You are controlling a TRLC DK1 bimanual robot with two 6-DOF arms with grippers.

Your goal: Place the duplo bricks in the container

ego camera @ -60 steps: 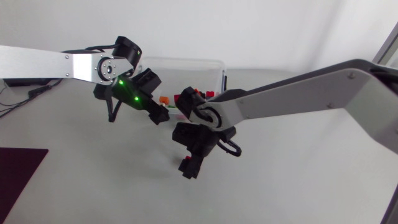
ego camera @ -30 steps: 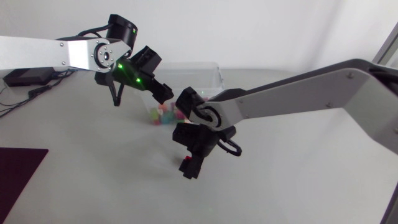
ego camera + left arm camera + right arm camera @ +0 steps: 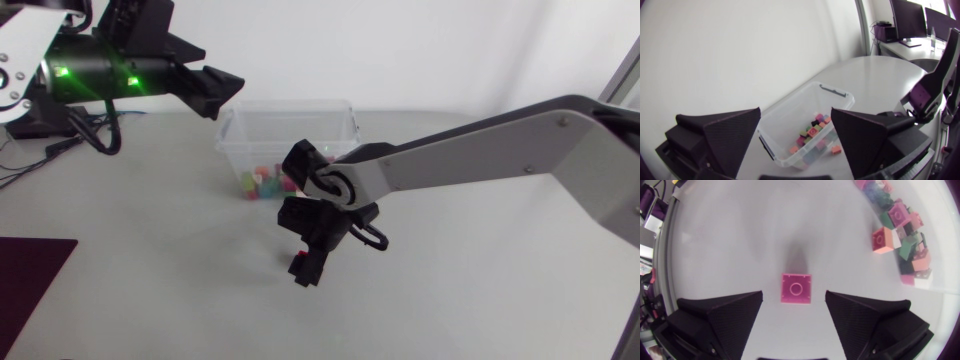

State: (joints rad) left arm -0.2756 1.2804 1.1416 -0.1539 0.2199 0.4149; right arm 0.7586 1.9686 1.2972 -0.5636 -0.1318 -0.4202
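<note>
Between the spread fingers of the right hand [image 3: 304, 272] lies a single pink duplo brick [image 3: 796, 288], hollow underside up, on the white surface [image 3: 150, 260]. It sits well apart from the clear plastic container [image 3: 290, 103]. That hand hangs over it wide open and grips nothing; neither finger touches the brick. The left hand [image 3: 222, 93] is held high above the container's near corner, also wide open and empty.

By the look of it the brick is hard moulded plastic: light, stiff and in no danger of breaking, but smooth-sided. It could skid across the surface or twist if pinched on a corner. It lies roughly square to the fingers, so the best hold is probably across the two flat side walls facing them, low down and below the open rim. A modest squeeze should be enough.

From the head view the right hand covers nearly all of the brick, and only a reddish sliver shows. How far the fingertips are above the surface cannot be judged from any view. The loose bricks [image 3: 812, 137] already inside the container are a jumble of pink, orange, green and dark pieces, too small and overlapping to count. The right arm hides part of the container's near side and a strip of surface beneath it. Whether other bricks lie there cannot be told.
</note>
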